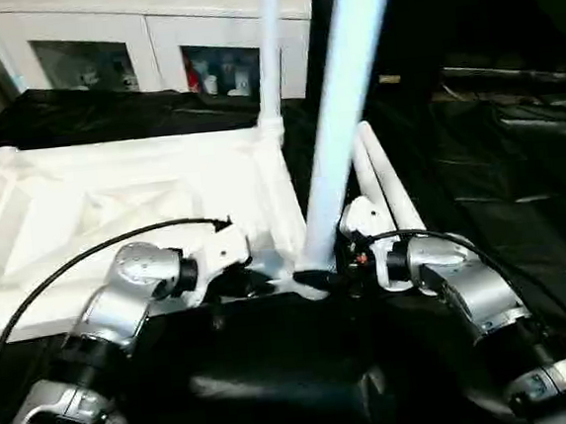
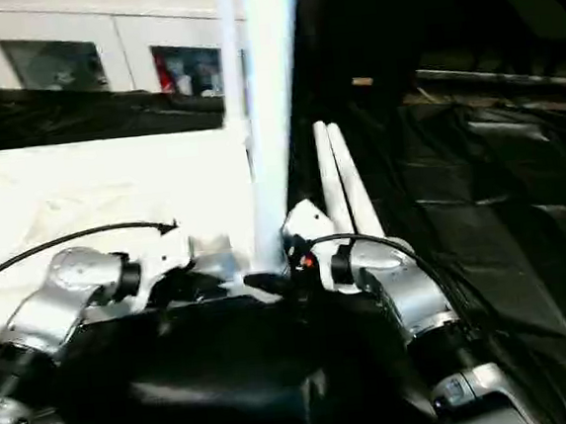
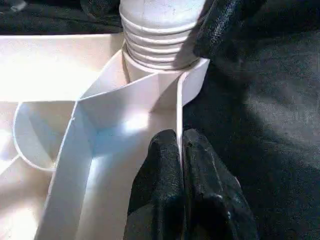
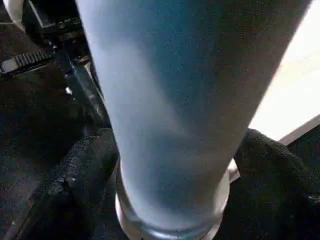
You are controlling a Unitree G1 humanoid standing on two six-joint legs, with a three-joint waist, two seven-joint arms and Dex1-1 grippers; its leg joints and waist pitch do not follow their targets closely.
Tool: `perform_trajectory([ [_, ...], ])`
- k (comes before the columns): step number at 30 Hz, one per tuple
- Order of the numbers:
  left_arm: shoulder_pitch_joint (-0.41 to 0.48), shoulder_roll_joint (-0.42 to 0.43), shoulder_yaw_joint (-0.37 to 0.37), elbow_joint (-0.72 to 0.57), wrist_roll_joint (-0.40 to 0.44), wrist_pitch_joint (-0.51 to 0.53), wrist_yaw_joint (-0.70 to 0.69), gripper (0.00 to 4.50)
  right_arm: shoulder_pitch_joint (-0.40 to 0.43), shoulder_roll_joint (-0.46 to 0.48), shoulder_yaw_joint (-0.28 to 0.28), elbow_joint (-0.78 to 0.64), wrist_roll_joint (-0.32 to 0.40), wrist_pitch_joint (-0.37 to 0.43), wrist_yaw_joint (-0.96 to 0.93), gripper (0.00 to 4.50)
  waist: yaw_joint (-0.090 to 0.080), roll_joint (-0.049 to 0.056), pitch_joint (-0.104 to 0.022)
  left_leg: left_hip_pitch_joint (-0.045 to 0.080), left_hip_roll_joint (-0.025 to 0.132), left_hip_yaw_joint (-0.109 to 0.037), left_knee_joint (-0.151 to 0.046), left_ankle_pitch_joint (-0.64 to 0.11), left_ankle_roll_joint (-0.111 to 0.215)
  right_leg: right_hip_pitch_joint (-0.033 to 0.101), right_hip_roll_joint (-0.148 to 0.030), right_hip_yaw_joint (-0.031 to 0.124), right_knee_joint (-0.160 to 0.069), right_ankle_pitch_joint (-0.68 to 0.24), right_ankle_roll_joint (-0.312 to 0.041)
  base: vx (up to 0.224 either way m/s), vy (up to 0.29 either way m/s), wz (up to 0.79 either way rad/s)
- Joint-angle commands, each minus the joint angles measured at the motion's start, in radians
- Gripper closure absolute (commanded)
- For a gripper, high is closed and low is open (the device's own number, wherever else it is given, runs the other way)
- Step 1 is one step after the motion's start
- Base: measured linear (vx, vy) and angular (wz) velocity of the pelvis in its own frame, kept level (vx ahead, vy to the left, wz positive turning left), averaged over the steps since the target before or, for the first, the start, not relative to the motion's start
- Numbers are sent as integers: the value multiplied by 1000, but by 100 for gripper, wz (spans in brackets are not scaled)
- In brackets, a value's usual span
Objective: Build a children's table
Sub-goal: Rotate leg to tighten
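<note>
Two legs [image 1: 339, 118] upright in ribbed tabletop [image 1: 114, 207].

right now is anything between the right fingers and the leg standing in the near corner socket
Nothing visible: the upright leg stands between the right gripper's open fingers, with its threaded end at the tabletop's corner socket.

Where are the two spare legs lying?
In the left eye view, the two spare legs lie side by side on the black cloth, just right of the tabletop.
</note>
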Motion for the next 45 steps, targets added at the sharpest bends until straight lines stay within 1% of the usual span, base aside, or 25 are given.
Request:
perform_trajectory([
  [1, 5, 1, -13, -15, -16, -23, -19, 450, 15, -10, 18, -24, 11, 9, 18, 89, 2, 6, -58, 21, 44, -10, -65, -205, 18, 40, -68, 36, -56, -41, -238, 0, 0, 0],
  [2, 5, 2, -13, -14, -15, -24, -20, 450, 15, -10, 20, -25, 9, 10, 20, 89, 2, 6, -58, 22, 44, -9, -65, -209, 15, 39, -68, 37, -57, -48, -236, 0, 0, 0],
  [3, 6, 3, -13, -13, -16, -26, -22, 450, 16, -9, 21, -25, 8, 11, 21, 97, 2, 3, -58, 21, 44, -9, -65, -213, 12, 39, -69, 37, -58, -57, -233, 0, 0, 0],
  [5, 8, 3, -13, -16, -17, -26, -23, 450, 17, -9, 25, -28, 4, 14, 26, 102, 3, 3, -58, 22, 44, -9, -65, -208, 10, 39, -69, 38, -57, -62, -230, 0, 0, 0],
  [12, 8, -2, -9, -13, -12, -28, -11, 450, 17, 4, 15, -22, 7, 18, 9, 171, 3, 3, -59, 21, 43, -10, -64, -194, 10, 39, -68, 37, -55, -47, -229, 0, 0, 0],
  [15, 2, -14, -4, 6, 9, -14, 39, 450, 26, 26, 4, -3, 5, 23, -38, 175, 2, 4, -59, 21, 43, -10, -64, -197, 9, 39, -68, 38, -55, -49, -228, 0, 0, 0],
  [18, -8, -33, 3, 24, 27, 7, 97, 450, 23, 53, -12, 40, -18, 13, -118, 178, -1, 6, -56, 23, 43, -10, -67, -226, -5, 36, -69, 38, -60, -91, -225, 0, 0, 0],
  [19, -29, -71, 15, 59, 53, 43, 199, 450, 10, 97, -39, 110, -46, 9, -250, 178, -6, 5, -51, 26, 43, -11, -73, -268, -26, 31, -70, 40, -67, -166, -215, 0, 0, 0],
  [20, -48, -108, 26, 91, 73, 70, 289, 450, -2, 138, -67, 160, -56, 13, -359, 178, -8, 6, -49, 27, 42, -12, -75, -289, -36, 29, -71, 40, -71, -203, -211, 0, 0, 0],
  [21, -51, -114, 27, 96, 75, 74, 301, 450, -4, 144, -71, 166, -56, 14, -373, 179, -13, 2, -48, 31, 41, -16, -77, -320, -54, 31, -75, 40, -78, -280, -197, 0, 0, 0],
  [22, -70, -150, 34, 125, 89, 105, 380, 450, -17, 187, -101, 203, -52, 18, -466, 179, -13, 4, -49, 32, 42, -19, -76, -329, -62, 30, -78, 41, -82, -321, -182, 0, 0, 0],
  [23, -82, -179, 34, 142, 98, 123, 426, 450, -35, 222, -123, 238, -53, 24, -552, 180, -16, 5, -49, 33, 43, -18, -78, -332, -63, 27, -77, 42, -83, -327, -177, 0, 0, 0],
  [24, -85, -187, 33, 146, 100, 128, 437, 450, -40, 231, -129, 248, -53, 25, -577, 180, -18, 5, -46, 34, 42, -18, -79, -343, -65, 24, -76, 42, -86, -340, -173, 0, 0, 0],
  [25, -99, -227, 29, 160, 107, 151, 482, 450, -71, 274, -152, 296, -53, 32, -674, 180, -19, 5, -48, 35, 42, -18, -78, -351, -64, 23, -78, 44, -90, -355, -168, 0, 0, 0],
  [26, -109, -260, 25, 166, 111, 170, 515, 450, -98, 306, -165, 334, -50, 29, -731, 180, -16, 8, -48, 33, 40, -21, -78, -351, -67, 23, -79, 43, -89, -358, -164, 0, 0, 0],
  [27, -115, -280, 22, 169, 114, 181, 534, 450, -115, 326, -173, 356, -47, 26, -761, 180, -19, 6, -48, 34, 39, -21, -79, -357, -66, 21, -76, 43, -91, -364, -156, 0, 0, 0],
  [30, -128, -327, 16, 174, 117, 193, 562, 450, -152, 372, -175, 383, -34, 2, -744, 180, -16, 9, -49, 36, 41, -20, -78, -367, -61, 20, -75, 43, -92, -341, -151, 0, 0, 0],
  [31, -131, -337, 15, 174, 120, 193, 565, 450, -163, 382, -176, 392, -35, -7, -732, 145, -16, 10, -51, 29, 40, -20, -79, -346, -53, 25, -73, 43, -89, -297, -151, 0, 0, 0],
  [32, -130, -337, 11, 172, 123, 188, 559, 450, -167, 385, -177, 393, -34, -8, -722, 125, -15, 11, -52, 29, 41, -20, -79, -337, -51, 26, -72, 42, -88, -280, -151, 0, 0, 0],
  [34, -127, -332, 8, 167, 126, 180, 550, 450, -169, 382, -177, 394, -37, -12, -707, 101, -14, 9, -53, 26, 40, -18, -79, -315, -42, 28, -70, 42, -83, -234, -159, 0, 0, 0],
  [39, -105, -284, 9, 143, 116, 141, 497, 450, -152, 324, -152, 370, -48, -42, -600, 101, -13, 6, -53, 22, 40, -17, -78, -303, -28, 32, -73, 41, -85, -244, -157, 0, 0, 0],
  [40, -93, -260, 10, 132, 110, 120, 459, 450, -132, 276, -131, 329, -50, -44, -513, 101, -10, 8, -54, 23, 40, -18, -77, -299, -24, 34, -72, 40, -86, -243, -154, 0, 0, 0],
  [41, -92, -259, 10, 132, 110, 119, 458, 450, -131, 274, -130, 327, -50, -44, -510, 101, -10, 5, -54, 22, 41, -16, -77, -294, -19, 34, -73, 41, -85, -232, -155, 0, 0, 0],
  [42, -89, -254, 11, 129, 109, 115, 450, 450, -126, 263, -125, 317, -51, -44, -491, 101, -10, 6, -53, 21, 41, -16, -76, -288, -17, 34, -72, 42, -84, -224, -157, 0, 0, 0],
  [45, -74, -207, 8, 113, 91, 84, 364, 450, -96, 170, -92, 233, -52, -46, -356, 101, -8, 5, -56, 20, 40, -15, -74, -247, -4, 39, -69, 39, -80, -177, -169, 0, 0, 0],
])
